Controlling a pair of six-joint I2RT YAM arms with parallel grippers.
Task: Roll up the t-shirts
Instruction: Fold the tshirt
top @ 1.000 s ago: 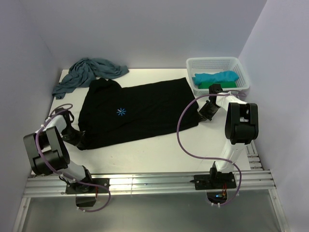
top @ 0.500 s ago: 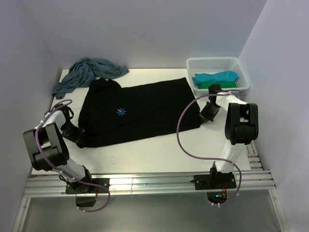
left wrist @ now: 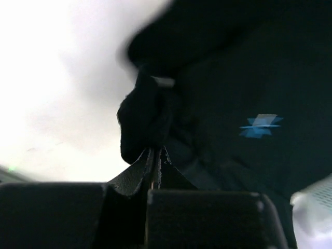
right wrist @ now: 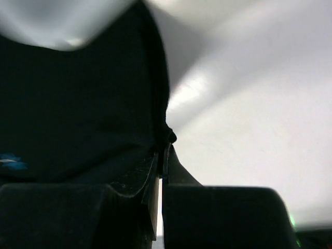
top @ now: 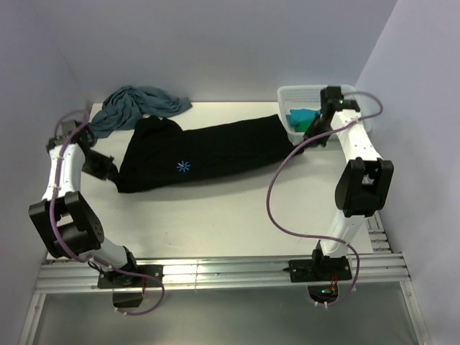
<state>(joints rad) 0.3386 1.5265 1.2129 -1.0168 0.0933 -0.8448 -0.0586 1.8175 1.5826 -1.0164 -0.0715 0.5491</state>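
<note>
The black t-shirt (top: 208, 152) lies stretched as a long, narrow band across the far half of the worktop (top: 215, 215), running from the left side up towards the far right corner. Its light-blue starburst print (top: 182, 167) faces up, left of the middle. I have it pinched at both ends. My left gripper (top: 112, 172) is clamped on the shirt's left end; from the left wrist camera I see the jaws pressed together with a bunched knot of black cloth rising out of them. My right gripper (top: 307, 141) is closed on the right end, just beside the near left corner of the white mesh basket (top: 316, 91); the right wrist camera shows a thin fold of black fabric nipped between the closed jaws, the cloth spreading away to the left. I cannot tell whether the middle of the shirt rests on the worktop or hangs just above it.

A turquoise t-shirt (top: 302, 115) sits inside the basket, partly hidden behind my right arm. A dusty-blue t-shirt (top: 133, 106) lies crumpled at the far left corner, near the black shirt's upper left edge
</note>
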